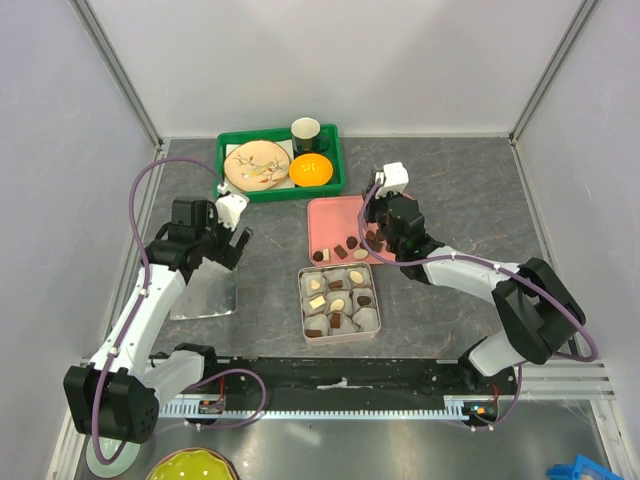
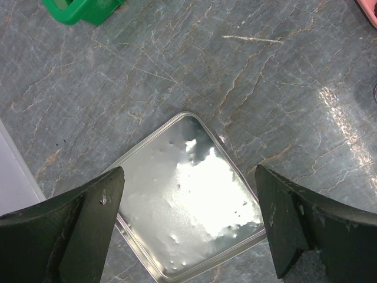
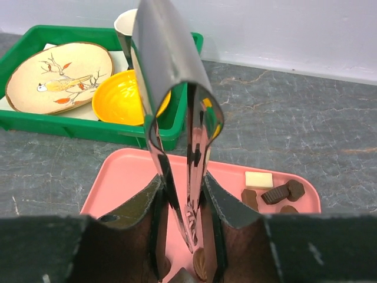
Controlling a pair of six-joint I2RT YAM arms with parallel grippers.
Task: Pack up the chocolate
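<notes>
- The grey surface (image 1: 470, 200) carries everything.
- A green tray (image 3: 70, 125) sits at 12 o'clock.
- A pink tray (image 1: 330, 215) lies mid-surface, with a tin (image 1: 303, 305) at its 6 o'clock.
- A lid (image 2: 194, 212) lies at the tin's 9 o'clock, and the left tool (image 2: 188, 177) hangs released above it.
- The right tool (image 3: 185, 194) is clenched on metal tongs (image 3: 171, 76), whose tips point down over the pink tray.
- Chocolate (image 1: 345, 246) lies along the pink tray's 6 o'clock edge, and more sits inside the tin.

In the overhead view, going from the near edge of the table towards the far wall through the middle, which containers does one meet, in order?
metal tin → pink tray → green tray
</notes>
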